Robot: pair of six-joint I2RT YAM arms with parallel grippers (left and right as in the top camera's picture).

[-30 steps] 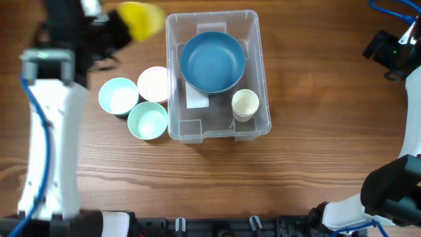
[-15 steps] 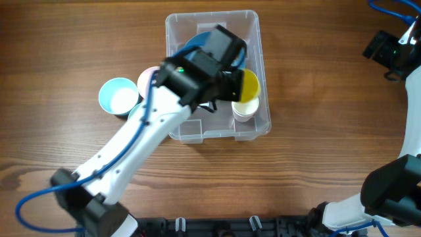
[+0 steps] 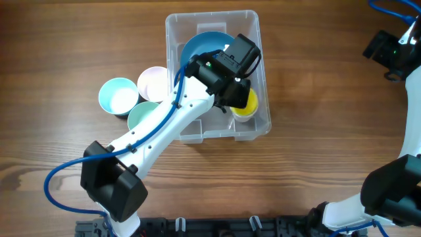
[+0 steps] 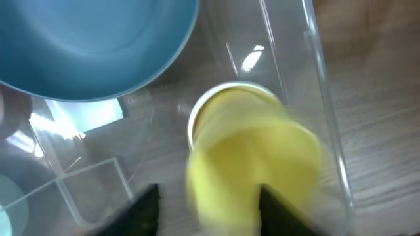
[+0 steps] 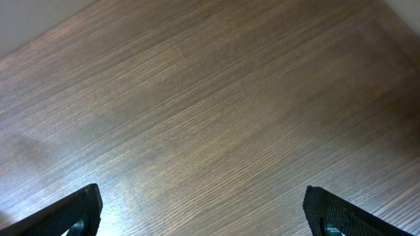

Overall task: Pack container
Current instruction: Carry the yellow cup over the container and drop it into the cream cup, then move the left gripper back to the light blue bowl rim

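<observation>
The clear container (image 3: 212, 16) stands mid-table with a big blue bowl (image 3: 200, 49) in its far half. My left gripper (image 3: 240, 99) reaches into its near right corner, above a yellow cup (image 3: 247, 108). In the left wrist view the yellow cup (image 4: 252, 167) is blurred and sits in the mouth of a cream cup (image 4: 213, 98), beside the container wall (image 4: 308, 78). The left gripper (image 4: 210, 216) is open, with a gap between its left finger and the cup. My right gripper (image 5: 203, 216) is open over bare wood at the far right (image 3: 395, 49).
Three small bowls sit left of the container: light blue (image 3: 118, 97), pink (image 3: 154, 82) and teal (image 3: 141, 115), the teal one partly under my left arm. The blue bowl (image 4: 92, 46) fills the upper left of the left wrist view.
My left arm swung from the far left into the container with the yellow cup. Its jaws have parted and the cup now rests in the cream cup. The right arm is still.
</observation>
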